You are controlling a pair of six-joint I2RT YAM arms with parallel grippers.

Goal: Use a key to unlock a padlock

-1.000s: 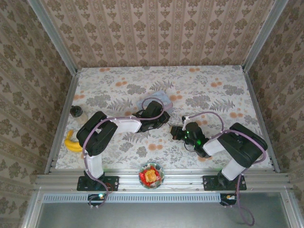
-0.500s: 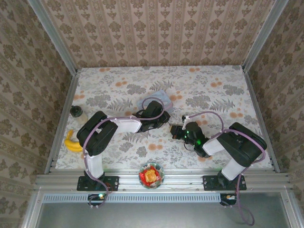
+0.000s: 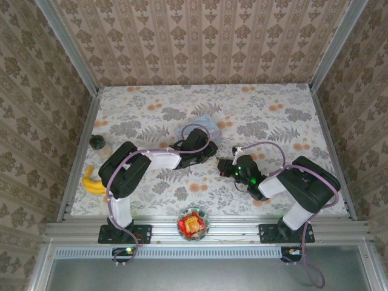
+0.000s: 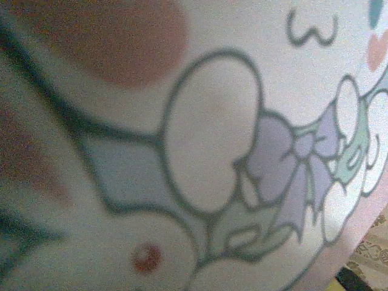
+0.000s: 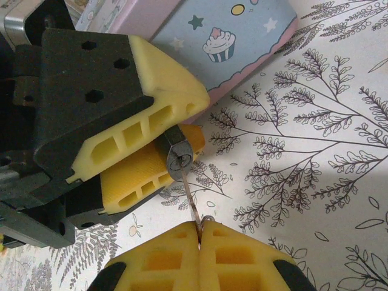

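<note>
Feeding the key (image 5: 189, 197) into the padlock (image 5: 180, 159) near mid-tabletop, beside the tin (image 5: 242, 36). My left hand (image 5: 185, 128) pinches the lock body and my right hand (image 5: 199, 233) is pressed together on the key. Next, I judge, comes a gentle twist, keeping the blade straight.
</note>
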